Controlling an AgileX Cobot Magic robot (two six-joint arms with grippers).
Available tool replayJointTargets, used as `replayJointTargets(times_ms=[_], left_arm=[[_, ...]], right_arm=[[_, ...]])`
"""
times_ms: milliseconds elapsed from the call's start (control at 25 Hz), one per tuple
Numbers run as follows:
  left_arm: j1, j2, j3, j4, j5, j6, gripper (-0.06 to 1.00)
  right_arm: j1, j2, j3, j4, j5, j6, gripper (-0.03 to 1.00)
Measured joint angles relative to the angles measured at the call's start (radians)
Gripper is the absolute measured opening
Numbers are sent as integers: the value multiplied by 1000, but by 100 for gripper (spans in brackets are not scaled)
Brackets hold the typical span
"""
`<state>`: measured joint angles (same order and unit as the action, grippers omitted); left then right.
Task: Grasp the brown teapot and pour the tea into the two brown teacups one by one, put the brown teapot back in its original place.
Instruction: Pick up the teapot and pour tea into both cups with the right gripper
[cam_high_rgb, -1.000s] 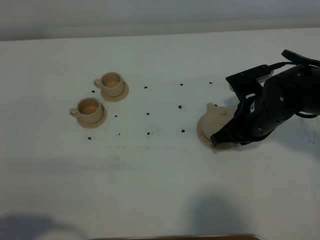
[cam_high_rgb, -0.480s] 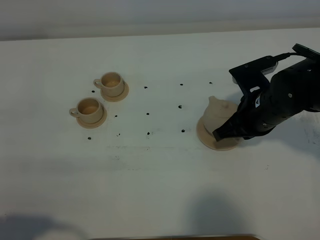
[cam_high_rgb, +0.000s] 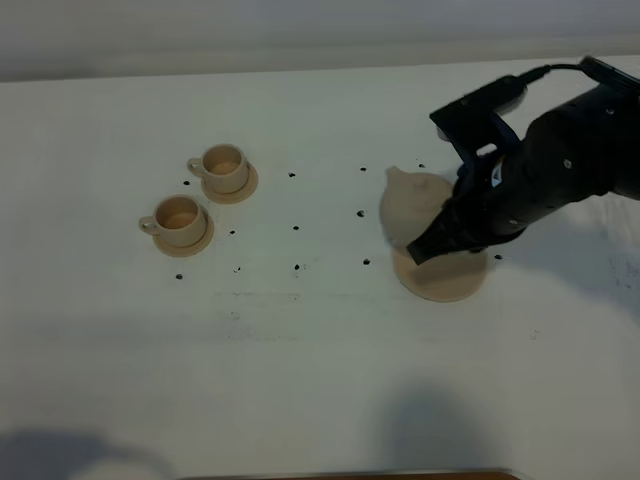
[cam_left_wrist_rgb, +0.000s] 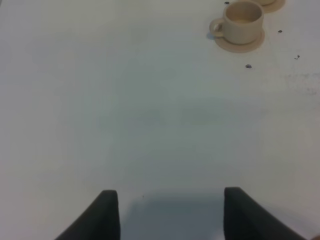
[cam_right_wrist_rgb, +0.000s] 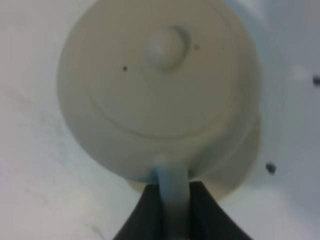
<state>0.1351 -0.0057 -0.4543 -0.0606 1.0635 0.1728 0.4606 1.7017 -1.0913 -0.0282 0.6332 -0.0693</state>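
The brown teapot (cam_high_rgb: 408, 203) hangs just above the table, spout toward the cups, over its round tan coaster (cam_high_rgb: 447, 276), the original place. My right gripper (cam_high_rgb: 424, 251) is shut on the teapot's loop handle (cam_right_wrist_rgb: 170, 186); the wrist view shows the knobbed lid (cam_right_wrist_rgb: 161, 80) from above. The two brown teacups (cam_high_rgb: 223, 166) (cam_high_rgb: 181, 217) stand on their saucers at the left, well apart from the teapot. My left gripper (cam_left_wrist_rgb: 170, 215) is open over bare table, with the nearer teacup (cam_left_wrist_rgb: 243, 19) far ahead of it.
Small black dots (cam_high_rgb: 296, 228) mark the white table (cam_high_rgb: 320, 350) between the cups and the coaster. The right arm's dark body (cam_high_rgb: 560, 170) hangs over the table's right side. A cup saucer rim (cam_left_wrist_rgb: 274, 4) shows at the edge of the left wrist view.
The right gripper has raised the teapot off the coaster and carried it left and farther back. The coaster now lies partly uncovered. The cups have not moved.
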Motion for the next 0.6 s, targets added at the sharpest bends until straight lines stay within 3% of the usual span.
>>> replayJointTargets(times_ms=[600], left_arm=[[0, 0, 0, 0, 0, 0, 52]], right_arm=[[81, 138, -225, 39, 46, -222, 9]])
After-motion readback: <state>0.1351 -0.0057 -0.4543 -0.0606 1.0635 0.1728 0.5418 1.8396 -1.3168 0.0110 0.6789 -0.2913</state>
